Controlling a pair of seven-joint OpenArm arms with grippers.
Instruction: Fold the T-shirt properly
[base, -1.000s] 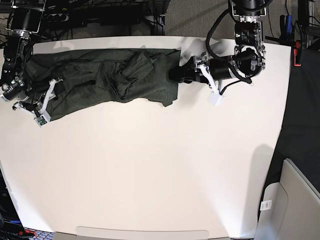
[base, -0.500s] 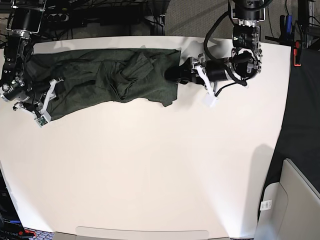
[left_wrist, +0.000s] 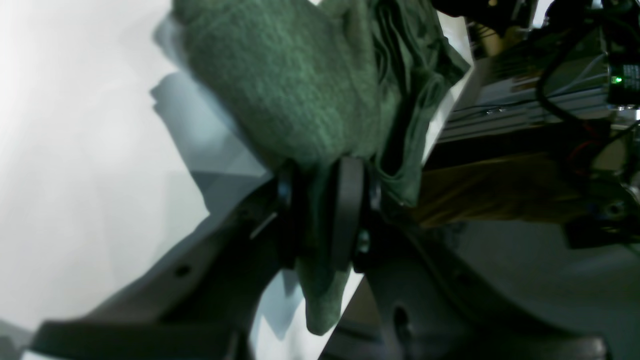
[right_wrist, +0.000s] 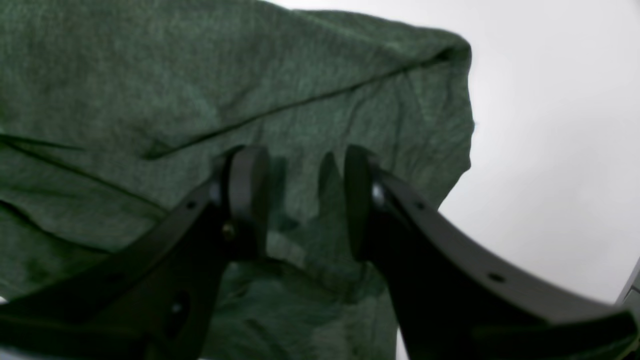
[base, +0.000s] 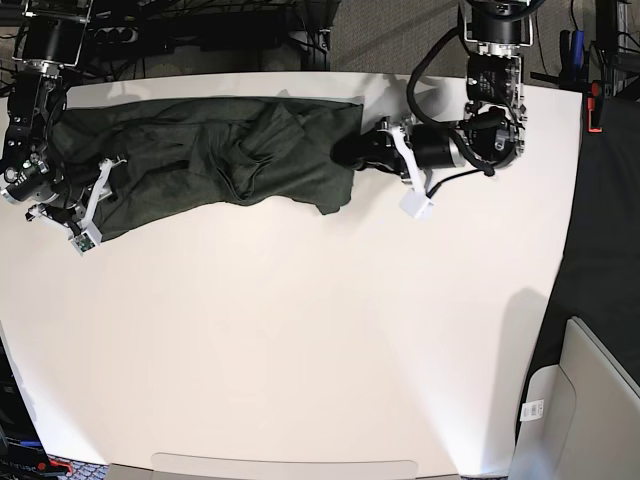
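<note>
Moved since a second ago: left gripper (base: 347, 152) has closed on the T-shirt's (base: 200, 160) edge. T-shirt: bunched and creased across the table's far side. Right gripper (right_wrist: 300, 200): jaws parted, poised over the cloth near its other end, nothing pinched. Risk: thin knit could slip from the left clamp or drag into deeper wrinkles if pulled one-sided. Labels, writing: none legible.
</note>
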